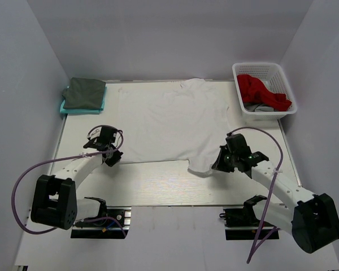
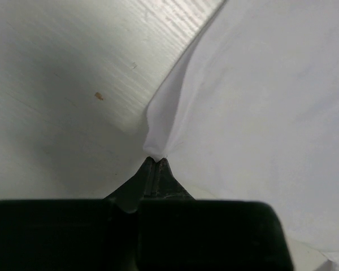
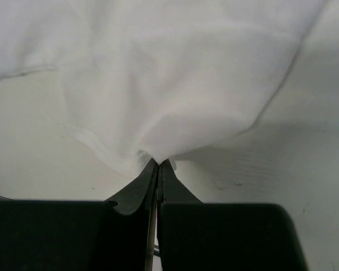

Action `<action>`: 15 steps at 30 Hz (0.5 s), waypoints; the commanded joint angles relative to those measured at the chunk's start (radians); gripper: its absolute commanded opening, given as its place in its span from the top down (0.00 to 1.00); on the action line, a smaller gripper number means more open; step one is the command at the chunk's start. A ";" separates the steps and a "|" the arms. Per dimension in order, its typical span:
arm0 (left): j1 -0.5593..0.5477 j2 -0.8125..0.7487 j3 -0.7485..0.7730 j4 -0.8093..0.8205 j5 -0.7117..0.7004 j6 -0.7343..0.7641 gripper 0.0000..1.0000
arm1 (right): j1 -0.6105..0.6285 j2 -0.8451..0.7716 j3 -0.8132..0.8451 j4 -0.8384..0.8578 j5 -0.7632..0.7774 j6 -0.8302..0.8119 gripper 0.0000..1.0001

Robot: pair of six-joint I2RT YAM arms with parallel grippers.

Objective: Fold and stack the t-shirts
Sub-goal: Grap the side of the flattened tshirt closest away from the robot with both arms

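A white t-shirt [image 1: 169, 121] lies spread flat in the middle of the table. My left gripper [image 1: 114, 156] is shut on its near left corner; the left wrist view shows the cloth [image 2: 243, 96] pinched at the gripper's tip [image 2: 157, 160]. My right gripper [image 1: 219, 162] is shut on the shirt's near right edge by the sleeve; the right wrist view shows the cloth [image 3: 175, 90] bunched at its tip [image 3: 158, 162]. A dark grey-green t-shirt [image 1: 85, 92] lies folded on a teal one [image 1: 64, 106] at the back left. Red cloth [image 1: 263, 90] lies in the basket.
A white plastic lattice basket [image 1: 287, 81] stands at the back right, with grey cloth [image 1: 259, 107] under the red. Grey walls close the table on the left, back and right. Purple cables loop from both arms.
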 commanded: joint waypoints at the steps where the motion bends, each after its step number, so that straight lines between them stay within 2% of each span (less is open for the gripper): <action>1: 0.005 -0.038 0.067 -0.022 0.016 0.023 1.00 | -0.003 -0.017 0.089 0.037 0.064 0.017 1.00; 9: 0.005 0.009 0.168 -0.032 0.025 0.032 1.00 | -0.018 0.042 0.227 0.037 0.283 0.037 1.00; 15: 0.027 0.129 0.285 -0.052 0.007 0.032 1.00 | -0.048 0.143 0.348 0.109 0.329 0.019 1.00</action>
